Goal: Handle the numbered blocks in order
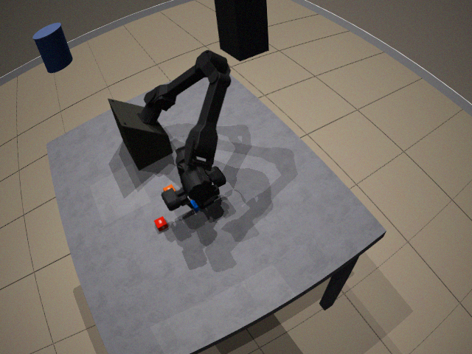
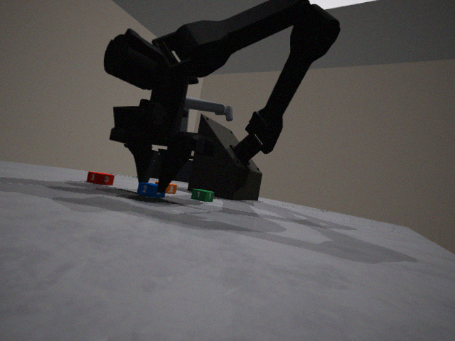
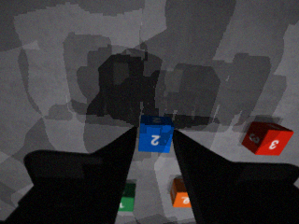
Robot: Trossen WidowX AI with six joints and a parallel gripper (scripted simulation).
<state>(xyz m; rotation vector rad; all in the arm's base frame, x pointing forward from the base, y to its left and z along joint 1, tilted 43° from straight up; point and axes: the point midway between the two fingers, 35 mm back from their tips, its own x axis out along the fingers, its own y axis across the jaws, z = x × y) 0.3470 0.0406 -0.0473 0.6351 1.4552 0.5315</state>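
Since the blue block looks light, stiff & prob. not slippery, its flat opposite sides, low down, are the best grip. It's between the fingertips, bench contact unclear. Hand points down, spread slightly, approx. a block's width, w/o a firm pinch; arm arches above.

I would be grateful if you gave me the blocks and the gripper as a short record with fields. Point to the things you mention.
gripper [image 1: 195,203] [image 2: 151,186] [image 3: 154,132]: fingers astride the blue block, grip or slight gap unclear
blue block [image 1: 195,206] [image 2: 145,189] [image 3: 155,139]: digit 2, between the fingertips
green block [image 2: 202,195] [image 3: 127,198]: digit 1, hidden in the top view
red block [image 1: 161,223] [image 2: 100,178] [image 3: 271,140]: digit 3, outside the fingers
orange block [image 1: 169,188] [image 2: 171,188] [image 3: 181,193]: digit unclear, partly hidden
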